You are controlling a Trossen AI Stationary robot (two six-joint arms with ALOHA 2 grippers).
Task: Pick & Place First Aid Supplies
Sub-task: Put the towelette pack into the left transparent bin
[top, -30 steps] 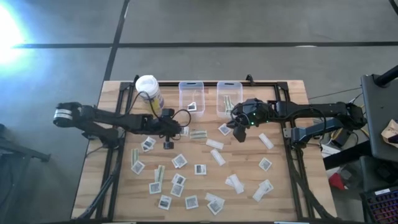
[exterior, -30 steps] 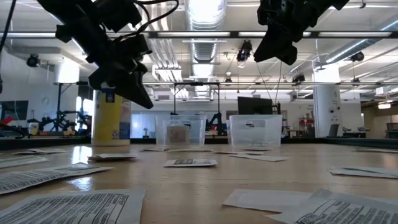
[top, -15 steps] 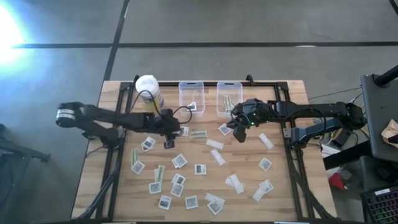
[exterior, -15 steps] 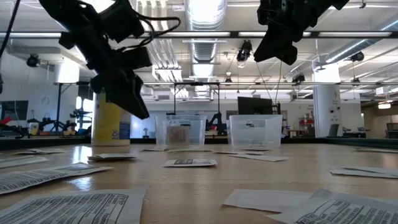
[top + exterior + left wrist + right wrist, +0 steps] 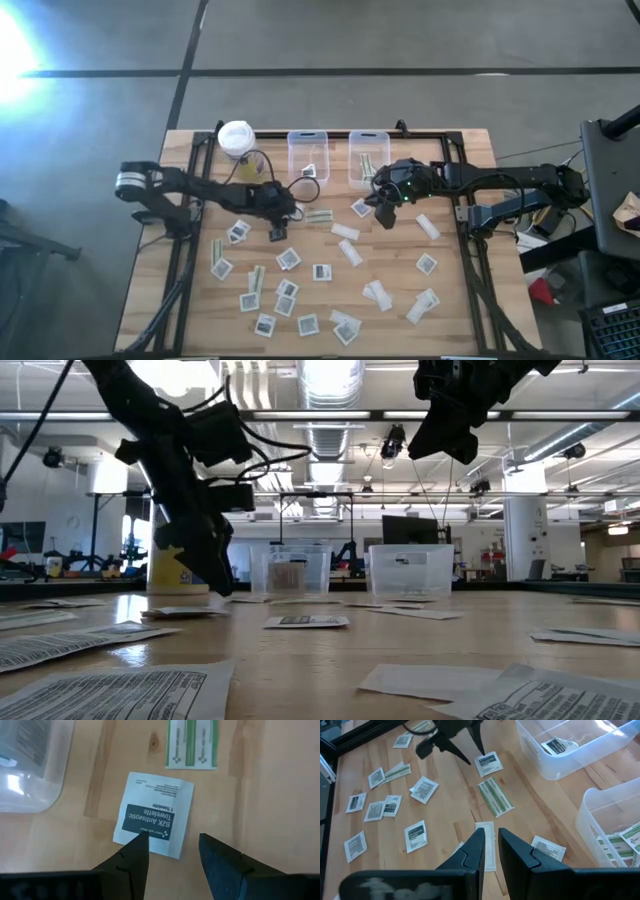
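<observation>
Many small flat white packets and strips, the first aid supplies (image 5: 320,272), lie scattered flat on the wooden table. My left gripper (image 5: 172,852) is open, pointing steeply down, low over a square packet printed "BZK Antiseptic Towelette" (image 5: 154,815); one fingertip stands over its near edge, the other just beside it. The right wrist view shows the same gripper (image 5: 470,752) above that packet (image 5: 489,764). My right gripper (image 5: 385,212) hangs high over the table's middle, its fingers (image 5: 475,845) a narrow gap apart with nothing between them.
Two clear bins (image 5: 308,155) (image 5: 367,155) stand at the far edge, each with a few packets inside. A yellow container with a white lid (image 5: 238,140) stands left of them. A green-striped strip (image 5: 192,742) lies just beyond the square packet.
My left gripper has come down toward the table and tipped steeper, ending low over the square packet beside the left bin. My right arm has kept still.
</observation>
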